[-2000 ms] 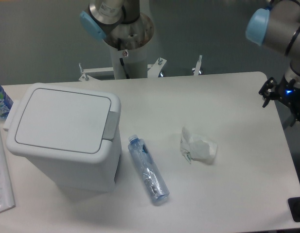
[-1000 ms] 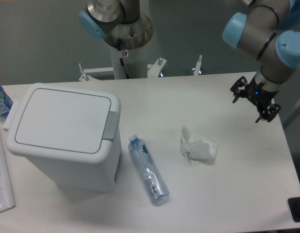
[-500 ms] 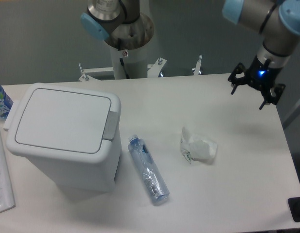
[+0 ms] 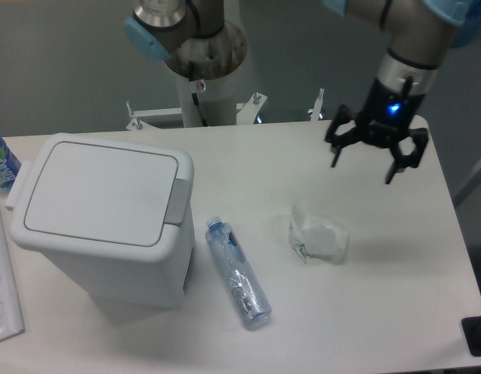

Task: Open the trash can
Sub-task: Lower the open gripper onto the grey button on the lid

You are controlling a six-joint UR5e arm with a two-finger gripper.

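Note:
The trash can (image 4: 100, 218) is a large white bin standing on the left of the table, its flat lid down. A grey push-button tab (image 4: 177, 202) sits on its right rim. My gripper (image 4: 363, 166) hangs in the air over the right half of the table, far from the bin. Its fingers (image 4: 334, 156) are spread wide and point down, with nothing between them. A blue light glows on the gripper body.
A crushed clear plastic bottle (image 4: 237, 272) lies just right of the bin. A crumpled white wrapper (image 4: 318, 236) lies below the gripper. A blue-labelled bottle (image 4: 0, 167) stands at the left edge. Papers (image 4: 2, 280) lie at the front left. The arm's base column (image 4: 198, 70) stands behind.
The gripper has swung in from the table's right edge, moving left and now hanging above the crumpled wrapper. It stays open. The bin and the loose items have not moved.

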